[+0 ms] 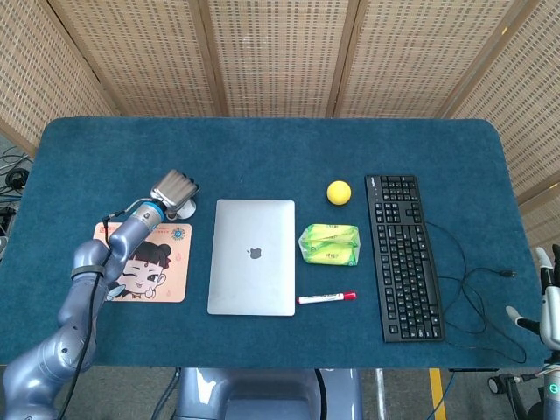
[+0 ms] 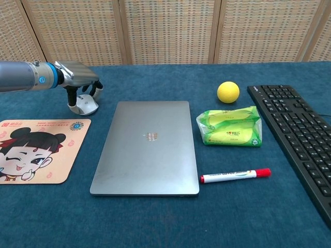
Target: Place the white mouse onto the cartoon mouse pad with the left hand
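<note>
White mouse (image 2: 88, 106) is gripped by curled left hand (image 2: 80, 81) fingers, just beyond the cartoon mouse pad (image 2: 36, 150).
</note>
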Tool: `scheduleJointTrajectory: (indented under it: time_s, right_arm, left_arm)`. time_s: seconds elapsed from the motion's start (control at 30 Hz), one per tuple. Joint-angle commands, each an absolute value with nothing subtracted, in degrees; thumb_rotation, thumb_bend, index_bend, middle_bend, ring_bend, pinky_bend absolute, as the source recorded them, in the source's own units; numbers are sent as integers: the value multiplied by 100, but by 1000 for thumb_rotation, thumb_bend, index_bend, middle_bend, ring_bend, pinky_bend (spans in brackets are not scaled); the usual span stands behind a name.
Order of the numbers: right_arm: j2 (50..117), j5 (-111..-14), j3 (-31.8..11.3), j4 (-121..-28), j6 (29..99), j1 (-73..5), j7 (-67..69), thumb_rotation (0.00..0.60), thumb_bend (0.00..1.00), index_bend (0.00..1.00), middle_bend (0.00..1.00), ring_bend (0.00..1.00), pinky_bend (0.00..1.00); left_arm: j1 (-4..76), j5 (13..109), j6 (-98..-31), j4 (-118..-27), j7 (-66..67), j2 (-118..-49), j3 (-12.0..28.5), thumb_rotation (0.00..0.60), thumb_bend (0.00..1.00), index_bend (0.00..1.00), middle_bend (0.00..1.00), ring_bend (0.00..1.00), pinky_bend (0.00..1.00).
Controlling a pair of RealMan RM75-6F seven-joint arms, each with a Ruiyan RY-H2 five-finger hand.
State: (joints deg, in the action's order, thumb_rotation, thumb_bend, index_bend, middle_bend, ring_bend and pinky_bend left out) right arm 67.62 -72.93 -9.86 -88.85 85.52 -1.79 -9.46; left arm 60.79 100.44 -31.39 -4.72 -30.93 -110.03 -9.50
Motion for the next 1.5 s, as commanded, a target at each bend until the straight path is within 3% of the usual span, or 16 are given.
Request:
scheduleJointTrajectory:
  time_s: [0.03, 0.13, 0.37, 0.6, 0.87, 1.0, 1.5]
  right_arm:
    - [6760, -7301, -983, -8890, 8558, -178, -939, 600, 0, 0, 0, 0, 0]
    - [6750, -7334, -972, -8919, 8576, -175, -923, 600, 0, 0, 0, 0, 0]
    - [6702, -7449, -931, -9025, 8648, -148, -877, 600, 0, 0, 0, 0, 0]
    - [6678, -7531, -899, -9105, 8734, -114, -869, 600, 0, 0, 0, 0, 0]
    - [6720, -7622, -873, -9128, 8821, -119, -1025, 600, 0, 0, 0, 0, 0]
    - [6734, -7665, -866, -9164, 8862, -121, -1083, 600, 0, 0, 0, 0, 0]
    - [6790, -7629, -858, -9180, 8837, -139, -1198, 600, 0, 0, 0, 0, 0]
  left_arm:
    - [6063, 10017, -3172, -480, -3061, -10961, -943, 600, 182, 574, 436, 408, 456]
    - [6032, 9970, -3315, -489, -3050, -10854, -919, 600, 182, 574, 436, 408, 456]
    - [5785, 10072, -4627, -799, -3384, -10246, -1047, 600, 180, 575, 436, 408, 456]
    - [4899, 10845, -7453, -1277, -3805, -9130, -1801, 600, 194, 575, 436, 408, 456]
    - [3788, 11477, -9274, -1068, -3387, -8723, -2450, 600, 218, 575, 436, 406, 456]
    - [3588, 11677, -9524, -661, -3077, -8801, -2641, 600, 223, 574, 436, 405, 456]
    - [3970, 11888, -8811, -418, -2567, -9108, -2885, 600, 253, 574, 419, 404, 455]
